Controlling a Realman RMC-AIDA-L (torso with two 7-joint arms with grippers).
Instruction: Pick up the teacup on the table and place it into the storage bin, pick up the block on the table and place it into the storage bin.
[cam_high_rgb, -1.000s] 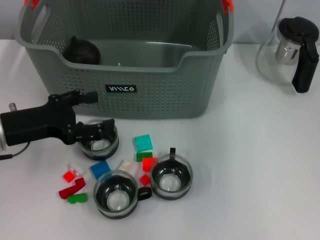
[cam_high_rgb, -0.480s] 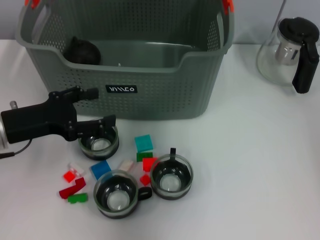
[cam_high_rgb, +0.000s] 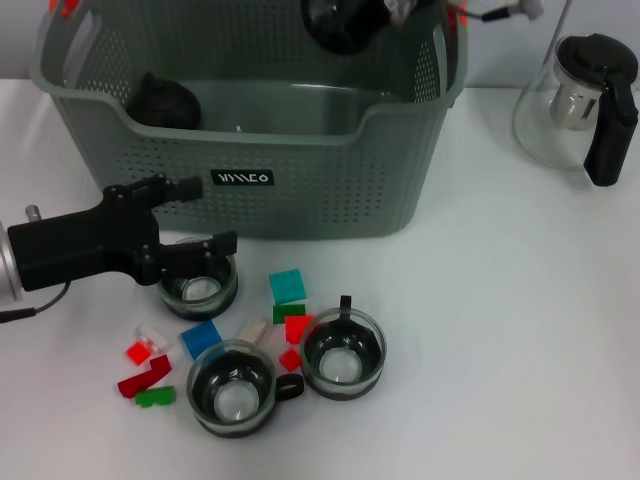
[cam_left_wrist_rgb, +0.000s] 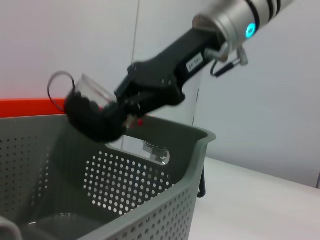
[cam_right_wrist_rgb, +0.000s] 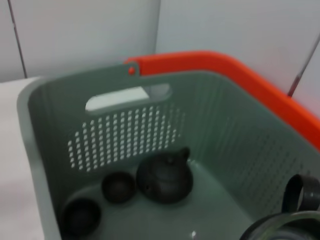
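Storage bin (cam_high_rgb: 300, 190): large grey-green perforated basket at the back of the white table (cam_high_rgb: 520, 330), orange handle clips, small black label on the front wall. Inside, per the right wrist view: a dark teapot (cam_right_wrist_rgb: 165, 177) on the floor with 2 small dark cups (cam_right_wrist_rgb: 119, 187) beside it.

Glass teapot (cam_high_rgb: 580, 105) with black lid and handle stands on the table to the right of the bin, apart from it.

Right gripper (cam_left_wrist_rgb: 132, 107) is above the bin's open top, near the back right corner, clamped on a teacup (cam_left_wrist_rgb: 92, 112): glass cup in a black sleeve, tilted, held in the air over the bin interior, not touching the walls. In the head view it shows as a dark round shape at the top edge (cam_high_rgb: 340, 22).

Left gripper (cam_high_rgb: 195, 225) is low over the table in front of the bin's left front wall, jaws spread. The lower finger sits over the rim of another teacup (cam_high_rgb: 198, 285) standing on the table; can't tell if it touches.

2 more teacups on the table nearer the front: 1 at (cam_high_rgb: 233, 388), 1 at (cam_high_rgb: 343, 355), close together.

Blocks scattered among the cups: teal block (cam_high_rgb: 286, 285), blue block (cam_high_rgb: 201, 339), several small red, green and pale pieces, all loose on the table.
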